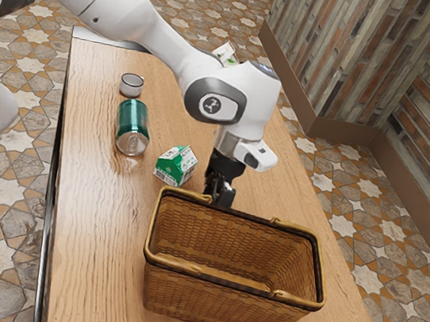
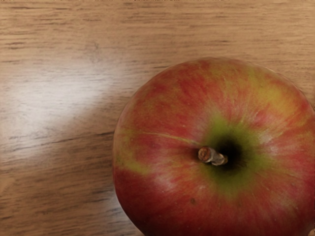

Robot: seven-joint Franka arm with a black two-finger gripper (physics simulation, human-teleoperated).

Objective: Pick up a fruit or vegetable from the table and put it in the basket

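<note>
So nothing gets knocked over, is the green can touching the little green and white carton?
Apart. The exterior view shows bare table between the green can and the carton.

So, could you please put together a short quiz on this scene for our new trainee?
1. Fill in: the red and yellow fruit in the wrist view, seen against the wooden table, is an ____.
2. Multiple choice: in the exterior view, what is between the small round cup and the green-and-white carton? (a) the basket; (b) the green can; (c) the fruit.
3. True or false: the fruit is already inside the basket.

Key: 1. apple; 2. b; 3. false.
</note>
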